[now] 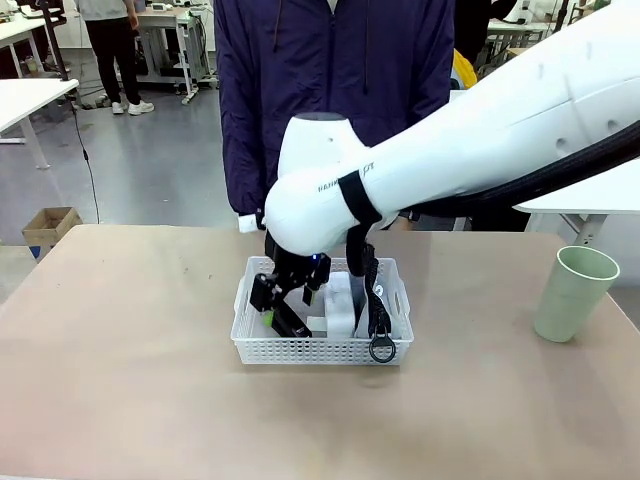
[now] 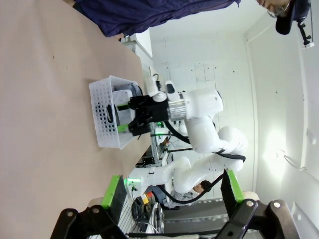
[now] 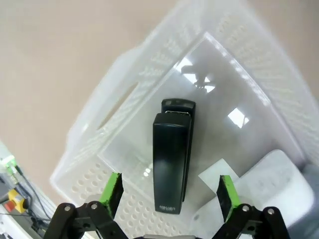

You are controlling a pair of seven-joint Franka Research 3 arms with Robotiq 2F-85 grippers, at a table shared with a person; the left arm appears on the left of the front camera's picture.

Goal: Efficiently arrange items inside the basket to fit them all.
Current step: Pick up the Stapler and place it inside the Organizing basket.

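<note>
Three items in basket (image 1: pixel 320 351): stapler (image 3: pixel 172 164) flat at 9 o'clock end, white box (image 1: pixel 340 305) beside it, pouch (image 1: pixel 377 300) at 3 o'clock, likely saving room. Right hand (image 3: pixel 169 194) above stapler, wide open, empty. Cup (image 1: pixel 575 292) on counter, 3 o'clock of basket.

Right arm (image 1: pixel 480 130) is stretching across the basket (image 1: pixel 320 351), blocking it from above and from the right. Right gripper (image 1: pixel 290 305) is hanging spread over the stapler (image 3: pixel 172 164) in the left end. Box (image 1: pixel 340 305) and pouch (image 1: pixel 378 300) are taking up the middle and right end. Person (image 1: pixel 330 80) is crowding the far edge. Table (image 1: pixel 130 350) left of the basket is lying bare. 1 cup (image 1: pixel 573 293) is standing well apart on the right.
</note>
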